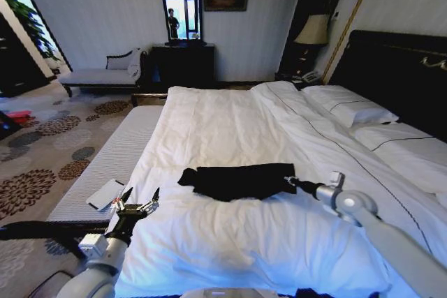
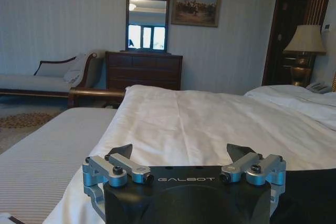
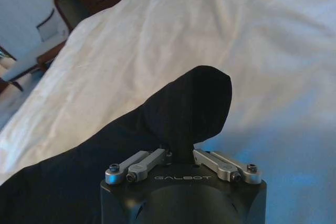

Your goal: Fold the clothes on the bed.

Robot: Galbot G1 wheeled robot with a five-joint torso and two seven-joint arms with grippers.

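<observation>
The clothes, one black T-shirt, lie in a long narrow strip across the white duvet of the bed. My right gripper is at the strip's right end and is shut on the cloth. In the right wrist view a raised fold of the T-shirt stands up out of my right gripper. My left gripper hovers open over the bed's left edge, a short way left of the shirt and apart from it. In the left wrist view the open left gripper faces across the duvet, with black cloth beside it.
A grey bench runs along the foot of the bed with a white flat object on it. Pillows lie by the dark headboard. A chaise, a dark dresser and a lamp stand by the far wall.
</observation>
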